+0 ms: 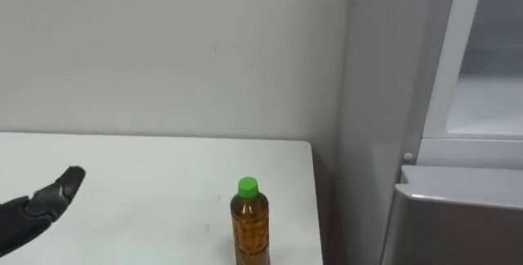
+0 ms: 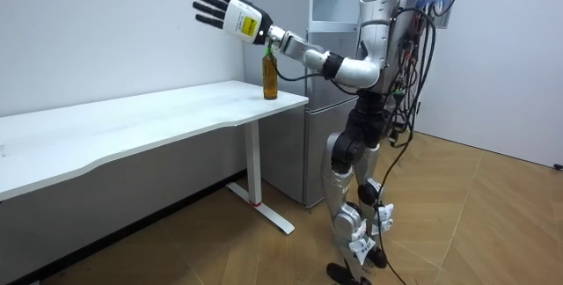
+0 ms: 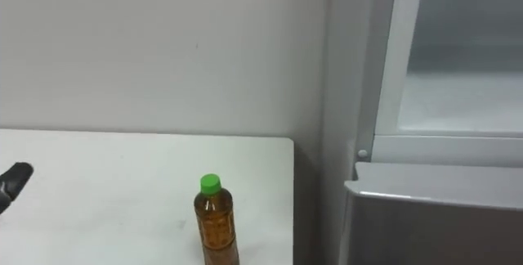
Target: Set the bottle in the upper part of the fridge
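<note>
One step of the job, at most, is looking under way: the robot's dark left hand (image 1: 42,206), its fingers straight and spread apart, is hovering above the white rectangular tabletop (image 1: 131,175) and holding nothing. From the head camera it is showing at about 8 o'clock, well apart from the clear plastic bottle of amber liquid with a green screw cap (image 1: 249,224). The bottle is standing upright at 6 o'clock, close to the tabletop's right-hand edge and touching neither the hand nor the wall. At 3 o'clock from the bottle, just past that edge, the tall silver-grey fridge (image 1: 458,216) is standing. Its upper compartment (image 1: 490,93), at roughly 2 o'clock, is appearing open, with a pale interior showing behind a white frame, though I cannot tell for sure whether a door is covering it. In the room view the robot is standing upright on the wooden floor (image 2: 493,223) in front of the fridge, by the tabletop's end, its arm extending high over the bottle. Judging from this, nothing of the task proper is done yet: the reach down, the grasp round the bottle, the lift, the swing toward 2 o'clock and the setting down inside the upper compartment are all remaining.
</note>
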Robot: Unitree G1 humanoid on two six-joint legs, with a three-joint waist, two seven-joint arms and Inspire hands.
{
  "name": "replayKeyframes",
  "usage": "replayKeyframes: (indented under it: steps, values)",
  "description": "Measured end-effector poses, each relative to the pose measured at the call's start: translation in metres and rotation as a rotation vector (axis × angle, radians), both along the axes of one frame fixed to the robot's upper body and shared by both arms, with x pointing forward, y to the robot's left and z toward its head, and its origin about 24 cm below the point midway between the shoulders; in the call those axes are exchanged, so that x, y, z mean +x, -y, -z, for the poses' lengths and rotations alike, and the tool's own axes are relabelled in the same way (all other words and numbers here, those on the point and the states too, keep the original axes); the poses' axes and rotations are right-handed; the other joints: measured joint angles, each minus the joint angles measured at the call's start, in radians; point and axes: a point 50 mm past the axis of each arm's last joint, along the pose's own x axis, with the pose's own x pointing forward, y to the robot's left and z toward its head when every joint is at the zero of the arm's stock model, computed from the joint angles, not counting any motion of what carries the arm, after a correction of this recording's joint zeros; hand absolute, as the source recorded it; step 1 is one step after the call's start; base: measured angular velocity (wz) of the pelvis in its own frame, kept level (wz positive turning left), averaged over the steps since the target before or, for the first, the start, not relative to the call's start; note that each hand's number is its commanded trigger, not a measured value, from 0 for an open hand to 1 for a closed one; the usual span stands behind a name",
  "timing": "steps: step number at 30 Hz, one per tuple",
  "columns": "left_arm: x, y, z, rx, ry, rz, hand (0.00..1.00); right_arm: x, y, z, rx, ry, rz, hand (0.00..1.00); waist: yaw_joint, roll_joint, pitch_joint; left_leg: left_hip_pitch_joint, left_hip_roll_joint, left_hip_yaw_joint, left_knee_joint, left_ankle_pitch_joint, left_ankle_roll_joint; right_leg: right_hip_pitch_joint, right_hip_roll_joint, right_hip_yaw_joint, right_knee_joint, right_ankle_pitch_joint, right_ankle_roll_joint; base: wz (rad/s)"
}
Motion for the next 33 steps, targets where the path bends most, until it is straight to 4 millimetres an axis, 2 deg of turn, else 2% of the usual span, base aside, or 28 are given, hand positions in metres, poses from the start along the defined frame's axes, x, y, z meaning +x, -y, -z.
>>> replayKeyframes:
  steps: [2,4,5,7,8,12,13,16,22,28,33]
  values:
    - [-0.005,-0.009,0.010,-0.051,-0.029,-0.047,0.00,-0.007,0.004,-0.001,-0.015,-0.008,0.024,0.00,0.000,0.005,-0.0025,0.000,0.000,-0.002,-0.005,0.000,0.000,-0.002,0.001,0.008,0.001,0.000,0.001,0.00]
    - [-0.012,-0.017,0.034,-0.100,-0.122,-0.109,0.00,-0.012,0.006,-0.002,-0.029,-0.021,0.026,0.00,-0.001,0.012,-0.0042,0.000,-0.001,-0.005,-0.009,-0.001,0.001,-0.003,0.001,0.007,0.001,-0.001,0.001,0.00]
    - [-0.014,-0.018,0.042,-0.119,-0.150,-0.123,0.00,-0.013,0.007,-0.002,-0.032,-0.023,0.030,0.00,-0.004,0.009,-0.0025,0.000,-0.001,-0.006,-0.009,-0.001,0.001,-0.003,0.001,0.007,0.000,-0.001,0.002,-0.06]
    - [-0.023,-0.022,0.075,-0.207,-0.268,-0.164,0.00,-0.010,0.007,-0.003,-0.048,-0.014,0.022,0.00,-0.006,0.010,-0.0031,0.004,-0.001,-0.006,-0.008,0.000,0.000,0.001,0.002,0.007,0.001,-0.004,0.001,-0.05]
    - [-0.024,-0.022,0.084,-0.235,-0.296,-0.171,0.00,-0.011,0.007,-0.003,-0.051,-0.014,0.023,0.00,-0.007,0.010,-0.0030,0.007,-0.001,-0.006,-0.008,0.000,0.000,0.003,0.001,0.007,0.002,-0.005,0.001,0.00]
    - [-0.041,-0.022,0.137,-0.373,-0.491,-0.247,0.00,-0.010,0.004,-0.003,-0.054,-0.001,0.016,0.00,-0.010,-0.005,-0.0020,0.017,-0.001,-0.001,-0.013,0.000,-0.001,0.009,0.001,0.010,0.001,-0.012,-0.005,-0.04]
    - [-0.044,-0.022,0.143,-0.381,-0.517,-0.258,0.00,-0.010,0.003,-0.003,-0.055,0.002,0.015,0.00,-0.009,-0.008,-0.0011,0.017,-0.001,0.001,-0.014,0.000,-0.001,0.009,0.001,0.011,0.001,-0.015,-0.007,-0.07]
    - [-0.068,-0.020,0.182,-0.442,-0.682,-0.315,0.00,-0.010,0.002,-0.003,-0.067,0.000,-0.002,0.00,-0.014,-0.017,-0.0008,0.016,-0.002,0.002,-0.011,0.000,-0.002,0.010,0.000,0.013,0.001,-0.018,-0.010,-0.01]
    - [-0.101,-0.002,0.227,-0.491,-0.914,-0.317,0.00,-0.007,0.003,-0.004,-0.075,0.021,-0.007,0.00,-0.032,-0.026,0.0009,0.010,-0.004,0.002,-0.004,-0.001,-0.002,0.000,-0.003,0.013,0.007,-0.020,-0.009,0.00]
    - [-0.111,0.011,0.242,-0.504,-1.000,-0.272,0.00,-0.005,0.003,-0.004,-0.072,0.027,-0.008,0.00,-0.032,-0.030,-0.0003,0.011,-0.005,0.004,-0.004,-0.001,-0.002,-0.002,-0.003,0.014,0.000,-0.021,-0.010,0.00]
    - [-0.136,0.018,0.260,-0.511,-1.145,-0.240,0.00,-0.007,0.001,-0.003,-0.059,0.023,-0.014,0.00,-0.037,-0.029,-0.0020,0.015,-0.004,0.017,-0.014,-0.001,-0.002,0.001,-0.002,0.015,-0.001,-0.023,-0.010,-0.02]
